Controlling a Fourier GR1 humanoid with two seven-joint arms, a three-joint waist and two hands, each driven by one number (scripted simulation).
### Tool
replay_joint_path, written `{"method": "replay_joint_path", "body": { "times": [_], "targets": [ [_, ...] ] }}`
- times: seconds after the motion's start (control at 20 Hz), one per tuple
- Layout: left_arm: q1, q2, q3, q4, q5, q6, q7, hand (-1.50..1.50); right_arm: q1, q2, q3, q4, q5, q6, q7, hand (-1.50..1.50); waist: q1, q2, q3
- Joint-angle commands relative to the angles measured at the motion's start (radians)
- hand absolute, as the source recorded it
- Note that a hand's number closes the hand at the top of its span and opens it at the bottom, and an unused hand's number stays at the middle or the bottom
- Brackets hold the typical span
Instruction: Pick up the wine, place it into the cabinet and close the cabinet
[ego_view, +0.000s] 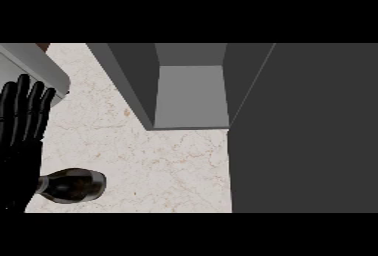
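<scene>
Looking steeply down, you have the cabinet (190, 95) at the top middle of the view, with its opening turned toward you. Its inside shows as a lighter grey surface set between two darker walls that slant outward, and plain grey is all you can see in there. The wine (71, 186) is outside it, on the tabletop (155, 160) at the lower left, well apart from the cabinet's front edge. You see the bottle almost from straight above: a dark, elongated shape, narrowing to the left, with pale grey glints at its rounded right end.

Your left hand (18, 145) comes up along the left edge of the view, black, with its fingers straight, spread a little and pointing away from you. It is curled round nothing. Its lower part lies just beside the wine's left side; whether the two touch you cannot tell from this angle. The fingertips (24, 82) reach up to a pale grey object (33, 65) with a rounded corner, which sits at the top left, left of the cabinet. What it is you cannot tell.

A wide dark grey panel (306, 130) fills the whole right side of the view, from top to bottom, and meets the cabinet's right wall. Whether it is the cabinet's door or another surface is not clear. Between the wine and the cabinet's opening you see a stretch of pale, marbled tabletop.
</scene>
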Motion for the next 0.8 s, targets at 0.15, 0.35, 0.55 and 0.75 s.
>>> {"method": "replay_joint_path", "body": {
  "times": [0.15,0.35,0.55,0.75],
  "targets": [
    [0.216,0.034,-0.018,-0.139,0.186,-0.188,-0.096,-1.50,0.165,0.030,0.054,-0.080,-0.022,0.044,-0.060,-1.50,0.031,-0.020,0.019],
    [0.361,-0.027,-0.155,-0.122,0.382,-0.281,-0.046,-1.50,0.185,-0.014,0.136,-0.125,-0.135,0.156,0.071,-1.50,0.045,-0.026,0.016],
    [0.527,0.014,-0.145,-0.299,0.477,-0.309,-0.009,-1.50,0.195,-0.051,0.136,-0.251,-0.180,0.160,0.202,-1.50,0.043,-0.022,0.018],
    [0.621,0.022,-0.144,-0.349,0.483,-0.346,-0.022,-1.50,0.246,-0.060,0.104,-0.342,-0.242,0.168,0.252,-1.50,0.031,-0.019,0.019]
  ]
}}
